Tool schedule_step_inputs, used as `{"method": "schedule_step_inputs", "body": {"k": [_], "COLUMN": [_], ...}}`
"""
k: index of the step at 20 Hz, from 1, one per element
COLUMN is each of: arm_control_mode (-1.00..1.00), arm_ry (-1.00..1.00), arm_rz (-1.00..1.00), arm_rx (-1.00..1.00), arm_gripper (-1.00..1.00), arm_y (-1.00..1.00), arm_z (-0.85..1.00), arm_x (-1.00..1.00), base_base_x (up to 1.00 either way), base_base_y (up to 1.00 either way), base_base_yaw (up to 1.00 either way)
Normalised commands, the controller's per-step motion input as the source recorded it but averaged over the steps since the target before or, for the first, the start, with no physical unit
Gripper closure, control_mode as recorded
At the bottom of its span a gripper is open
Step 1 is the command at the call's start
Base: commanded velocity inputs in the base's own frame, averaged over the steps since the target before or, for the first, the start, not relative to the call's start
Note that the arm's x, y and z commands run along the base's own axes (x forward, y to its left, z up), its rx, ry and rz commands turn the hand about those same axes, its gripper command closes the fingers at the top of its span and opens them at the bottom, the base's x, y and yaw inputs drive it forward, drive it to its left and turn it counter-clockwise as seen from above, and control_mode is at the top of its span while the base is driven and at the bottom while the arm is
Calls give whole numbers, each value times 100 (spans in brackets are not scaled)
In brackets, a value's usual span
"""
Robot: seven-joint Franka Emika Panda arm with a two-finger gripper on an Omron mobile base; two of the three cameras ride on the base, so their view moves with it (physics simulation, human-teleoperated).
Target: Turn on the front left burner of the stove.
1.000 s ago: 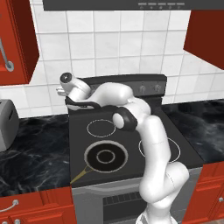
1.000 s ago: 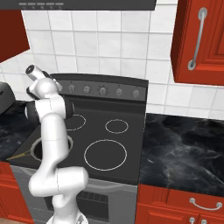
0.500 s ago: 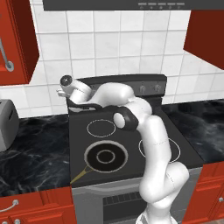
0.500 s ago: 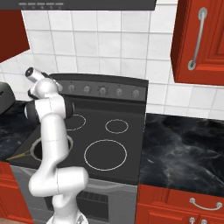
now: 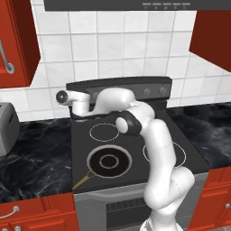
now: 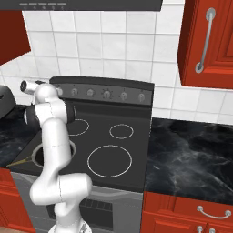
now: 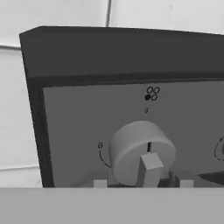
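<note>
Centrally, item one: the front left burner point(image 5: 108, 160), a wide pale-ringed zone on the near left of the stove point(image 5: 180, 135), carries a black frying pan point(image 5: 97, 169) whose handle points off the front left corner. Stove: dark glass top, further ring-marked zones behind and to the right, grey oven front below, raised back panel point(image 6: 113, 86) with a row of small round knobs.

Leftmost knob point(image 7: 142, 151): grey, round, with a raised bar across its face and a dark line above the bar; a small four-circle legend sits just above it on the panel, one circle filled black.

Gripper point(image 5: 77, 113): hangs at the left end of the back panel, the hand close before the leftmost knob. Pale finger ends point(image 7: 99, 183) show at the lower edge of the hand view either side of the knob; whether they grip it cannot be told.

Surroundings: black marbled counter point(image 6: 191, 154), white tiled wall, red cabinets point(image 6: 207, 43), grey toaster point(image 5: 8, 127) at far left.
</note>
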Motion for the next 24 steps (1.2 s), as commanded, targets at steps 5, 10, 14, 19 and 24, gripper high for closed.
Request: {"method": "schedule_step_inputs", "body": {"k": [5, 10, 14, 19, 24], "arm_control_mode": [-100, -100, -100, -100, -100], "arm_ry": [-5, -1, 0, -2, -15], "arm_rz": [32, 36, 39, 45, 42], "arm_rx": [-17, -14, -12, -8, -3], "arm_gripper": [100, 100, 100, 100, 100], "arm_y": [0, -1, -15, -41, -55], "arm_z": [0, 0, 0, -4, 2], "arm_x": [37, 28, 19, 5, -4], "base_base_x": [0, 0, 0, 0, 0], "base_base_y": [0, 0, 0, 0, 0], "base_base_yaw": [0, 0, 0, 0, 0]}}
